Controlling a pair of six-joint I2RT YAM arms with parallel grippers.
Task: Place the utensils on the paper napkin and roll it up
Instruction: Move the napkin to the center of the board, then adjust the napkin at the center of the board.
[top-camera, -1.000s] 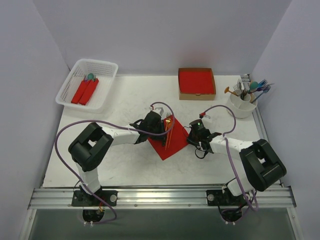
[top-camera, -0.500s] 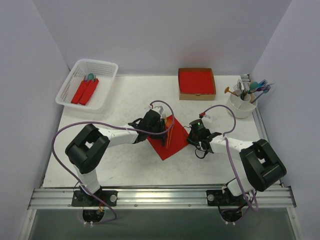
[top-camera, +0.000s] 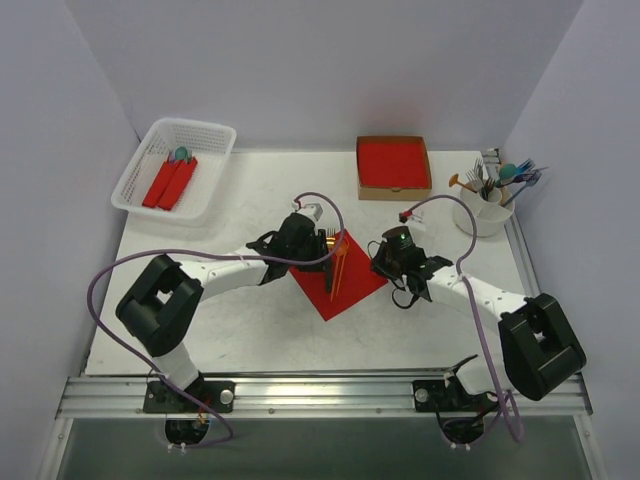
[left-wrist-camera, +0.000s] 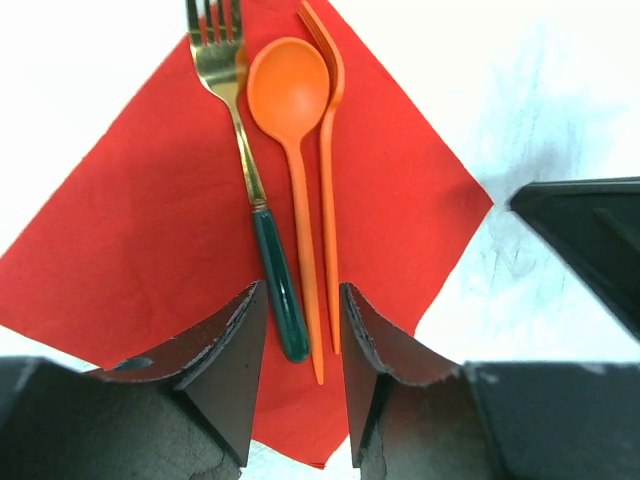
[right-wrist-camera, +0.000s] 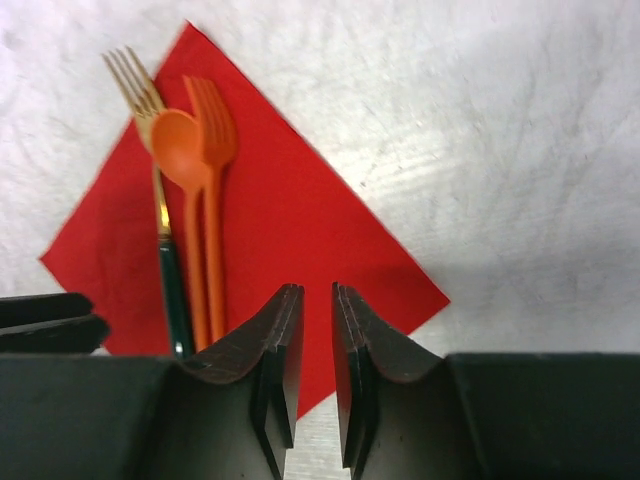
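Left wrist view: we find gold fork (left-wrist-camera: 275, 280), orange plastic spoon (left-wrist-camera: 290, 85) and orange plastic fork (left-wrist-camera: 327, 200) on the red square paper napkin (left-wrist-camera: 150, 230). Left hand (left-wrist-camera: 300, 297) half open, right hand (right-wrist-camera: 314, 300) barely parted, both empty. Rolling due next, we judge: pinch a corner.

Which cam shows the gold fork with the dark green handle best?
Left wrist: gold fork with dark green handle lies large, nearly whole. Right wrist: smaller, handle end behind the right tool. Top external: tiny, no detail.
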